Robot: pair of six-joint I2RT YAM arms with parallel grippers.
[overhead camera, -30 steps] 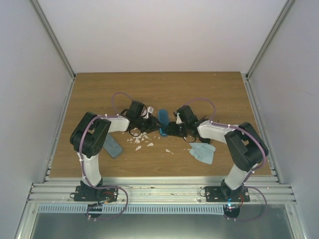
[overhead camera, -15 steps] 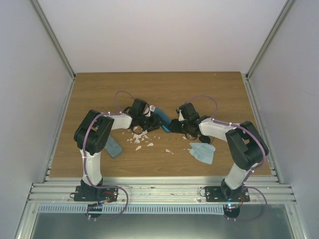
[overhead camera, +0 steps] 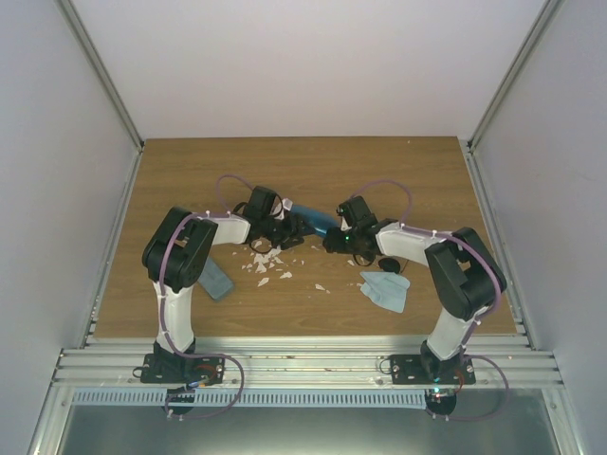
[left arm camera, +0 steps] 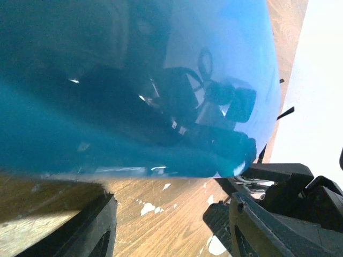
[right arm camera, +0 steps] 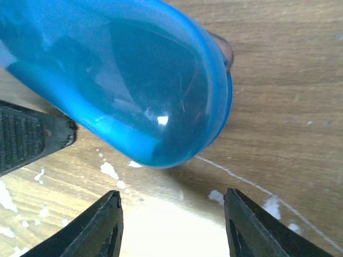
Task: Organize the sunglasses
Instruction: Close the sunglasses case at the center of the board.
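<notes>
– Recording status: how do your pincers stand?
– Both are spread and hold nothing. My left pincer (left arm camera: 171,211) shows bare wood between its fingers (left arm camera: 91,230), with the blue case (left arm camera: 134,85) just past the tips. My right pincer (right arm camera: 171,201) is likewise apart, and the same case's rounded end lies just beyond it.
– Where are the sunglasses?
– Neither pair is stowed. The black pair (overhead camera: 387,266) lies on the table (overhead camera: 303,171) beside my right forearm, near a pale blue cloth (overhead camera: 387,292). In the right wrist view a reddish-brown sliver peeks from behind the case's far end. I take it for the reddish-brown pair (right arm camera: 225,51), but I cannot tell whether it touches the case.
– Step in hand?
– My judgement: early in the job, readying the blue case, with both pincers at it from opposite sides. I cannot tell whether its lid is shut. The grey-blue case (overhead camera: 216,280) lies well apart by my left arm, with white chips (overhead camera: 266,265) scattered on the wood near it.
– Next move?
– Probably one pincer steadies the shell while the other works the lid. The shell looks glossy and curved, so a slip is likely. After that comes a fine pinch on a thin frame, clear of the lenses
</notes>
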